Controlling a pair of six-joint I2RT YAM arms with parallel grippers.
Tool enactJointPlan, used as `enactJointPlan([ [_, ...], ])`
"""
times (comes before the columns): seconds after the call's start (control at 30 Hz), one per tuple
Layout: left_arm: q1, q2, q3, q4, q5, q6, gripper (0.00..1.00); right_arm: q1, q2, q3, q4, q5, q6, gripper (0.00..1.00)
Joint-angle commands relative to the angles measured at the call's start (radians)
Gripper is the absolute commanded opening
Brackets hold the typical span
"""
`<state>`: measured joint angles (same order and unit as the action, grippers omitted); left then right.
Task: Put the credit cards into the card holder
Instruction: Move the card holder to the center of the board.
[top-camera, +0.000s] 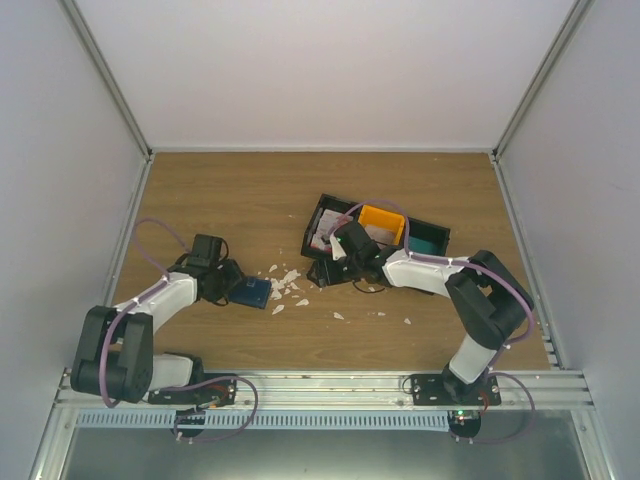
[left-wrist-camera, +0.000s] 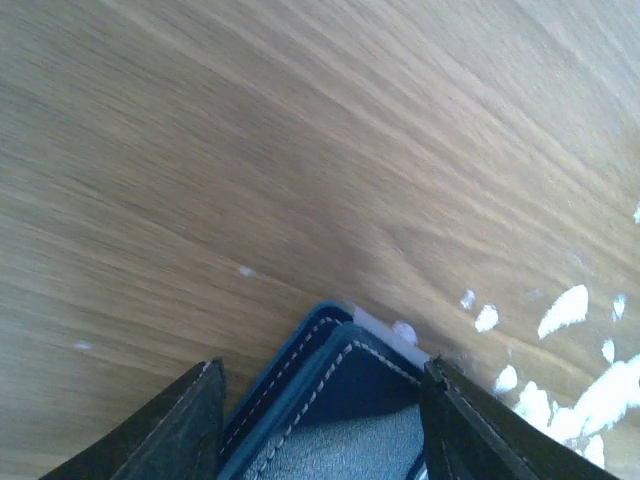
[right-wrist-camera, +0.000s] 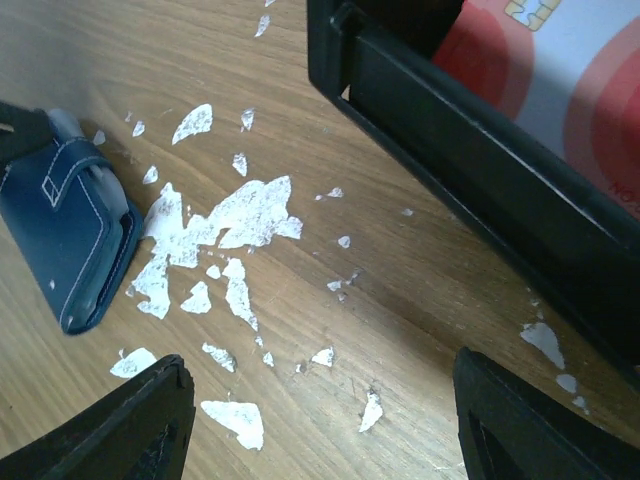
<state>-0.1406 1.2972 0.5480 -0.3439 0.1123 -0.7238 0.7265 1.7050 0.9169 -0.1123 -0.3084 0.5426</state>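
- The left end effector (left-wrist-camera: 325, 425) sits low over the left half of the surface, nearer the near edge than the far one. Its two dark fingers (left-wrist-camera: 170, 430) are spread to either side of the card holder (left-wrist-camera: 335, 405). The right-hand finger meets the holder's edge in the left wrist view, but I cannot tell whether the pads actually press on it.
- The card holder is dark navy with pale stitching and a lighter grey-blue inside. It lies flat on the wood, left of the middle of the surface, with a pale tab poking out at its far corner.
- Torn white scraps (top-camera: 285, 283) are scattered just beside the holder, on the side toward the middle of the surface.
- The right end effector (right-wrist-camera: 315, 410) hovers low near the middle of the surface with its fingers spread wide and nothing between them. It is just beside the black tray (right-wrist-camera: 470, 170).
- A red-and-white credit card (right-wrist-camera: 565, 90) lies inside the black tray, behind its near wall.
- The tray sits slanted toward the far right part of the surface. It has an orange box (top-camera: 382, 222) and then a teal box (top-camera: 426, 241) along it.
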Motion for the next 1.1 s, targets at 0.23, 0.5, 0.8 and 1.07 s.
enactJointPlan([
  [0.23, -0.144, 0.084, 0.004, 0.133, 0.217, 0.064, 0.33, 0.007, 0.022, -0.011, 0.01, -0.02, -0.014, 0.59],
  [0.5, -0.239, 0.183, 0.06, 0.196, 0.295, 0.094, 0.3, 0.037, 0.059, -0.015, 0.042, -0.102, -0.041, 0.51],
  [0.8, -0.267, 0.197, 0.084, 0.205, 0.302, 0.119, 0.31, 0.063, 0.064, -0.04, 0.012, -0.126, -0.072, 0.37],
  [1.07, -0.29, -0.012, 0.021, 0.176, 0.154, 0.001, 0.58, 0.087, 0.054, -0.083, 0.023, -0.16, -0.056, 0.22],
])
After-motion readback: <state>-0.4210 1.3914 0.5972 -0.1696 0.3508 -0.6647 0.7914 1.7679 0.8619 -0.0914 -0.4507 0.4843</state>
